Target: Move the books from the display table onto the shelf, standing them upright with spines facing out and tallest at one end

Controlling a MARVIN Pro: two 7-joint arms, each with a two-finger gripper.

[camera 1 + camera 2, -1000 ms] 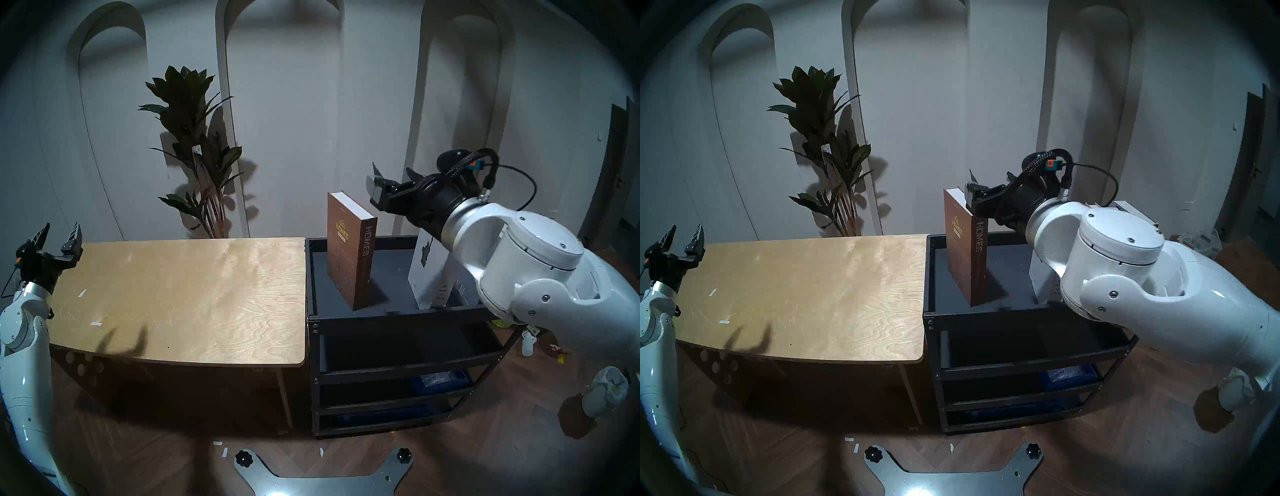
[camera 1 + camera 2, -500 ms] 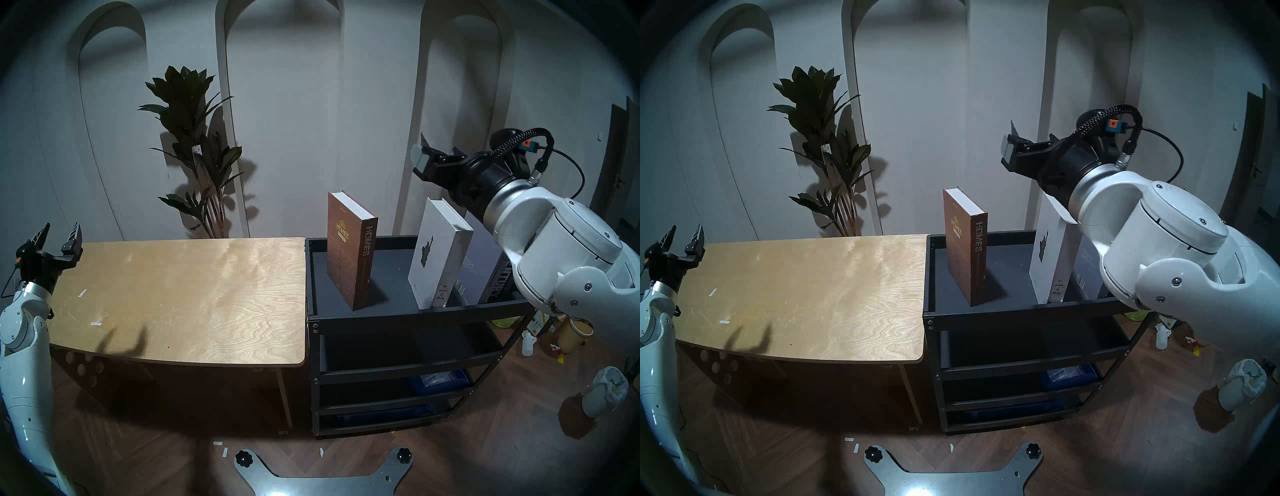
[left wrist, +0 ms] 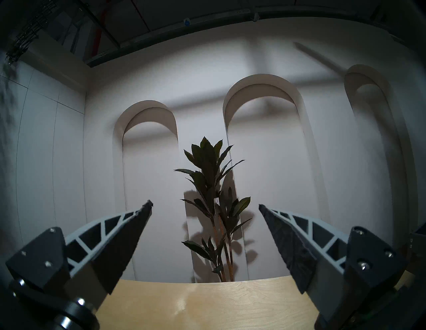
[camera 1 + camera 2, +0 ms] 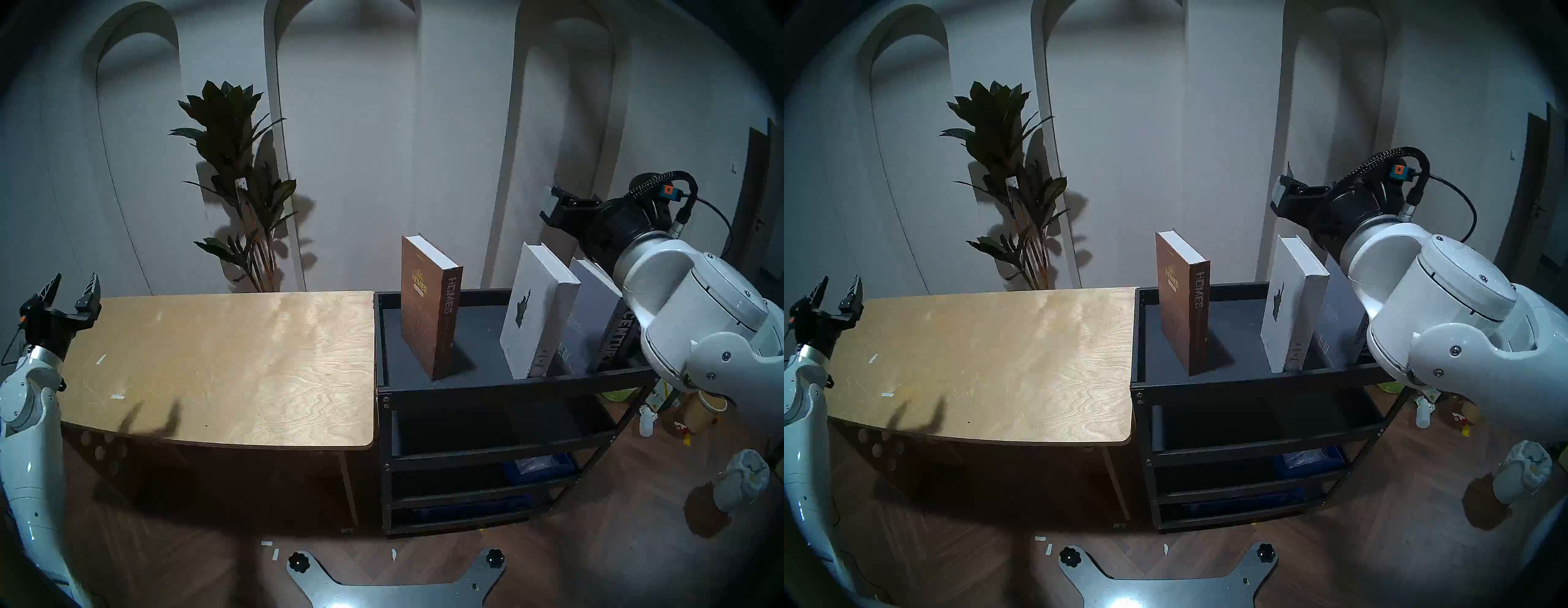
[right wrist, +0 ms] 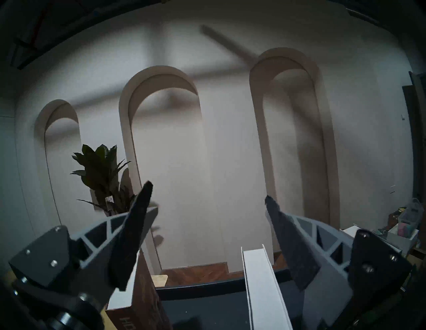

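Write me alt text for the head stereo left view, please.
Four books stand on the black cart's top tray: brown HOMES book apart, white book beside two more. Both grippers, right gripper and left gripper, are open; plywood table bare.

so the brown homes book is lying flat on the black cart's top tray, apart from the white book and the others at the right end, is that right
Not quite: the brown HOMES book is standing upright on the black cart's top tray, not lying flat. The head stereo left view shows it on its bottom edge, spine facing out. The rest holds: it stands apart from the white book and the others grouped at the right end.
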